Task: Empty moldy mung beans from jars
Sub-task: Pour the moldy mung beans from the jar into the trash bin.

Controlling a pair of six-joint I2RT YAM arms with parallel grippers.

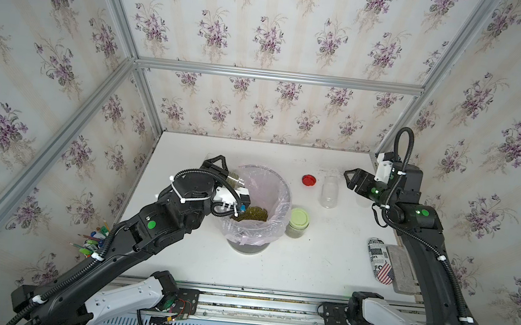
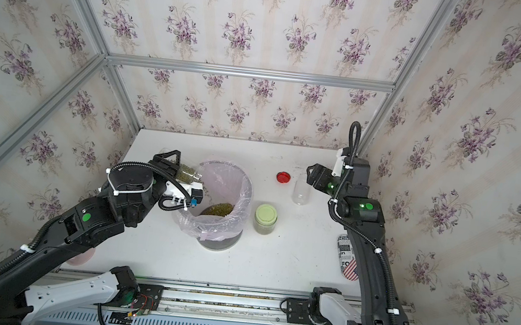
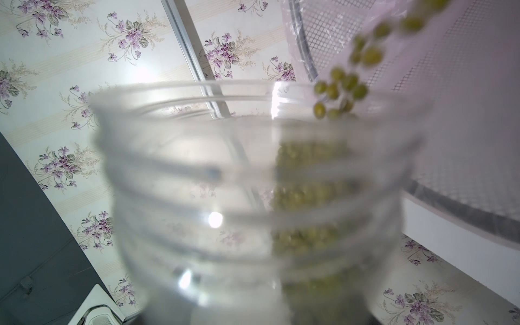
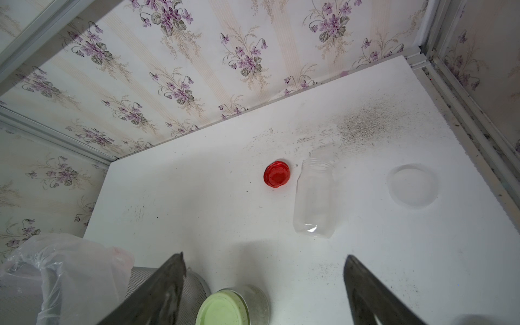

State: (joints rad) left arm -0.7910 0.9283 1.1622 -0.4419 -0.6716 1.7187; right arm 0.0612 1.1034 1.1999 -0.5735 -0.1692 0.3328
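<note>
Mung beans (image 3: 337, 84) spill from tilted jar (image 1: 237, 182) clenched in L tool (image 1: 223, 170) into bin (image 1: 288, 196); R tool (image 4: 264, 257) released, empty.

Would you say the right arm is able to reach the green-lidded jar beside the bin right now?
Probably yes: the right gripper is open and empty, and the green-lidded jar stands with bare table on the side facing that arm.

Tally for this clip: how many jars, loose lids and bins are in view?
Jars: 3 (tilted jar over the bin, empty jar, green-lidded jar)
Loose lids: 2 (red lid, clear lid)
Bins: 1
Total: 6
</note>
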